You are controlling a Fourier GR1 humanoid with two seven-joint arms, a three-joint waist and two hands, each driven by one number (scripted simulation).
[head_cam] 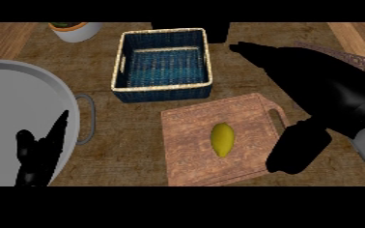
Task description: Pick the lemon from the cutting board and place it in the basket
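**Yellow lemon at rest on the cutting board, right hand spread above**

Yellow and pointed at both ends, the lemon point(222, 139) is seen lying near the middle of the wooden cutting board point(192, 145), untouched by either hand. The board is set on the wooden tabletop point(128, 125), just below the blue woven basket point(162, 92), which is rimmed in pale straw. The right hand point(314, 77) is held over the board's handle end, its fingers point(249, 48) stretched apart towards the basket and its thumb lowered beside the lemon, nothing being held. The left hand point(35, 157) is shown at the lower left edge, fingers straight and pointing up, over a large grey pot point(43, 92). A potted plant point(75, 30) is placed at the upper left.
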